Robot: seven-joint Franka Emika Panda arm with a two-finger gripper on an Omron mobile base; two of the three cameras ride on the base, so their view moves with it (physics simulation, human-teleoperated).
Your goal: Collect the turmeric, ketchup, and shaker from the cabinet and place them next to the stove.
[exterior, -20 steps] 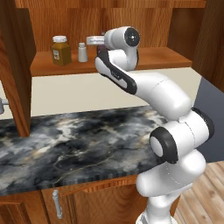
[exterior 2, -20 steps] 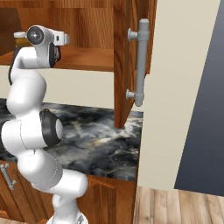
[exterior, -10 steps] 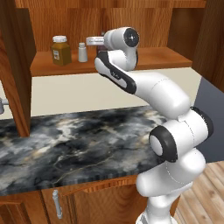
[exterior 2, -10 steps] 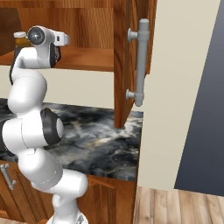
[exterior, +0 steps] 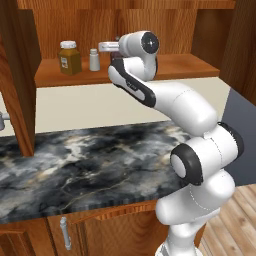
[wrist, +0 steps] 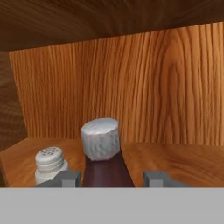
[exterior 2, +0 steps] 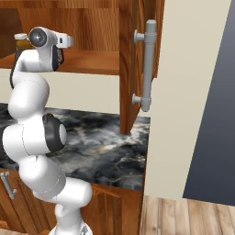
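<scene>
- Gripper [wrist: 107,178] is inside the cabinet [exterior: 150,30], at shelf height, pointing at the back wall.
- Hand view: ketchup [wrist: 105,162] sits between the two fingertips [wrist: 65,178]; its pale grey-white cap rises above them and the dark red body fills the gap.
- Jaws are narrowed onto the ketchup, one tip on each side; it looks like a grip, with the bottle standing upright on the shelf.
- Shaker [wrist: 50,164] stands just beside the ketchup in the hand view, apart from it, on the same shelf.
- Left base view: shaker [exterior: 94,60] is near the middle of the shelf, just past the hand's white tip; the turmeric [exterior: 69,58] is toward the shelf's left end, near the shaker and not touching it.
- Right base view: a bit of the turmeric [exterior 2: 21,41] peeks out behind the wrist; the cabinet door [exterior 2: 137,59] is swung open with its grey bar handle [exterior 2: 148,64] facing the camera.
- Dark marble counter [exterior: 75,165] runs below the shelf.
</scene>
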